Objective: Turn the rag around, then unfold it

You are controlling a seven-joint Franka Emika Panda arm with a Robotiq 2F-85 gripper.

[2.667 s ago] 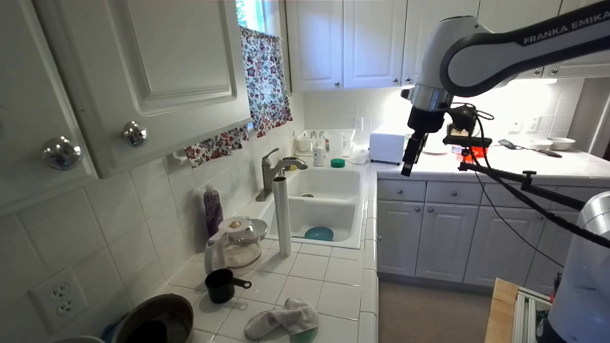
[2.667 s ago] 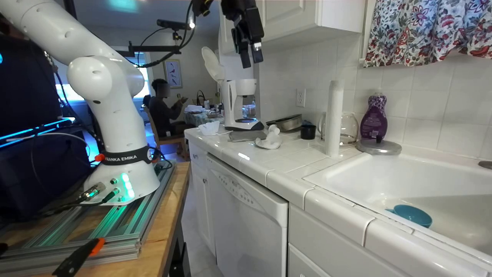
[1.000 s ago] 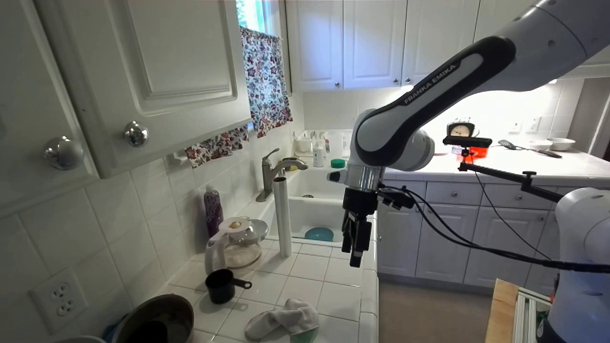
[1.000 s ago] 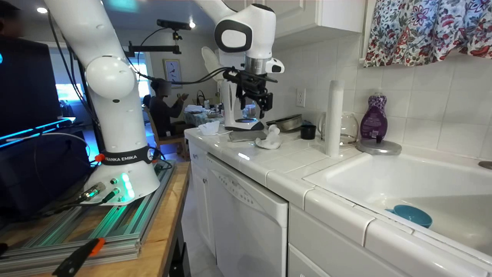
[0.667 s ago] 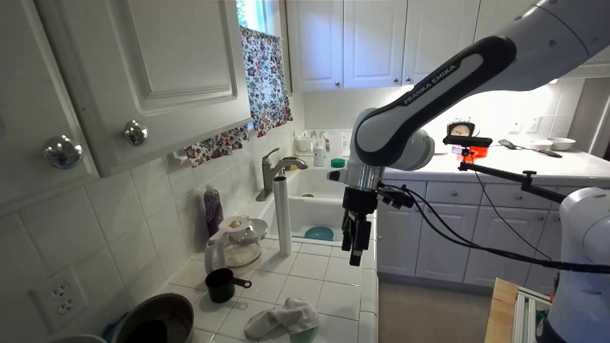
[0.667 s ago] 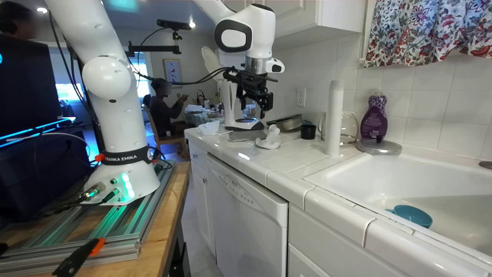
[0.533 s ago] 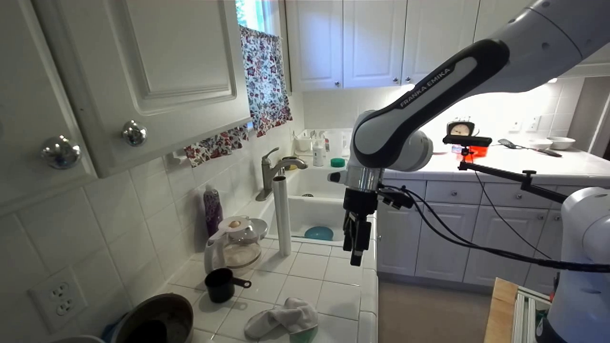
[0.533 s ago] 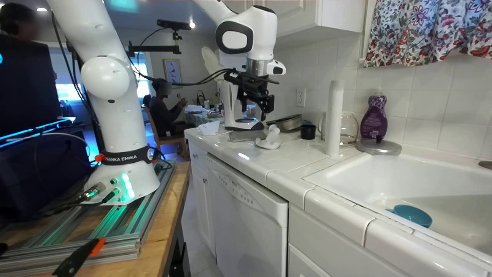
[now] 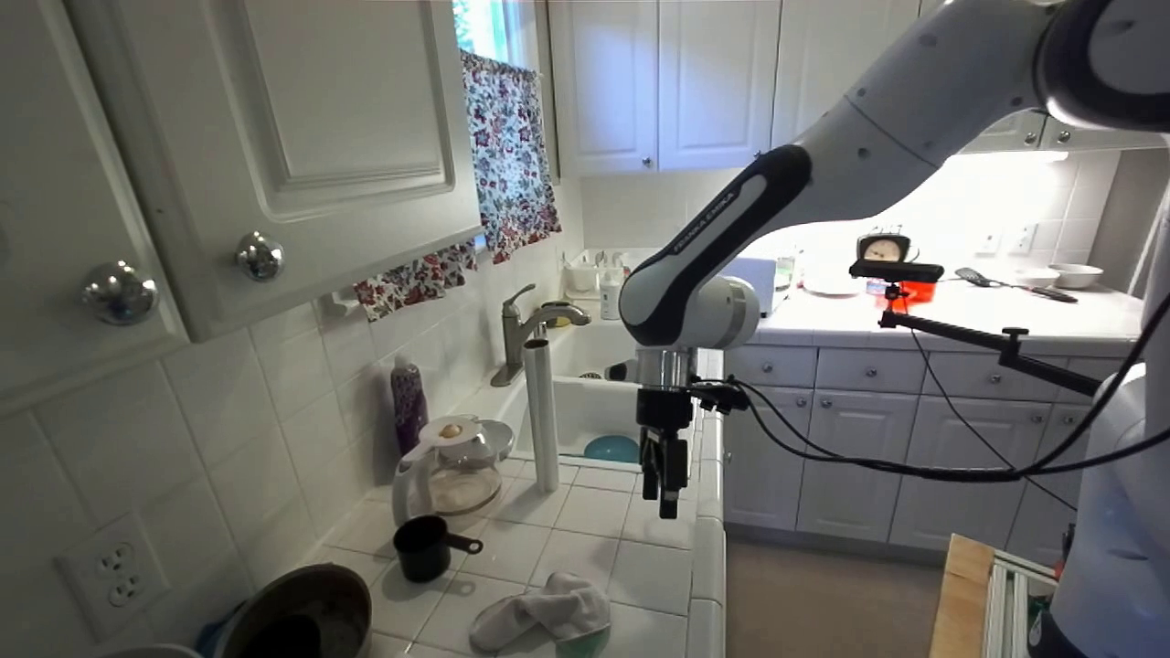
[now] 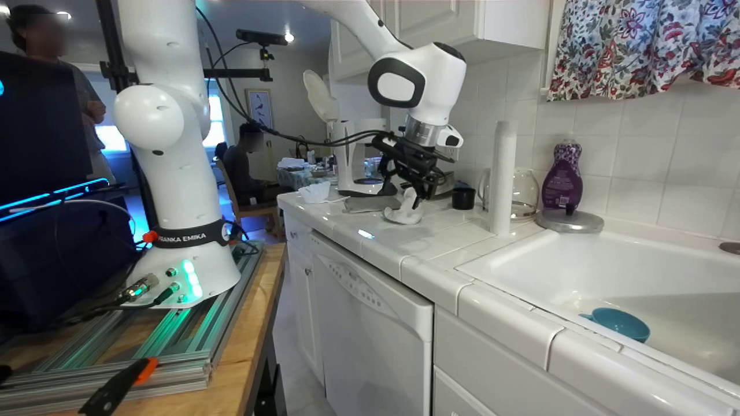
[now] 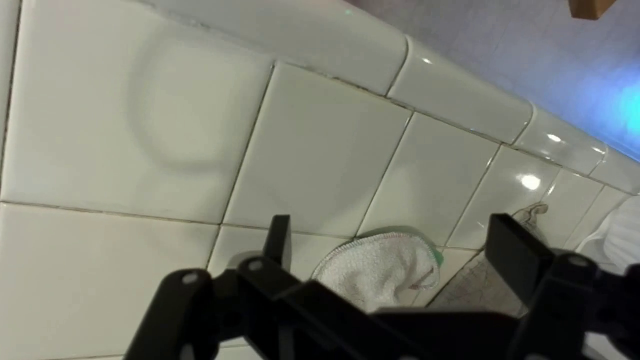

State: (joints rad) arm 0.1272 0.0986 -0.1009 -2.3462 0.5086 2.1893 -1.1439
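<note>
Rag (image 11: 377,270), white, crumpled, on the tiled desk (image 9: 646,567): gripping several layers at once, we would likely drag it about bunched. Tool (image 11: 394,240), spread wide, empty, above the desk. Cloth (image 11: 471,288), grey, near the rag: closing off-centre, we might pinch both.

Bright glare over far counter (image 9: 1005,315), dim near cabinet (image 9: 356,100), blue-lit floor (image 11: 560,70), soft shadow on tiles (image 11: 175,110)
</note>
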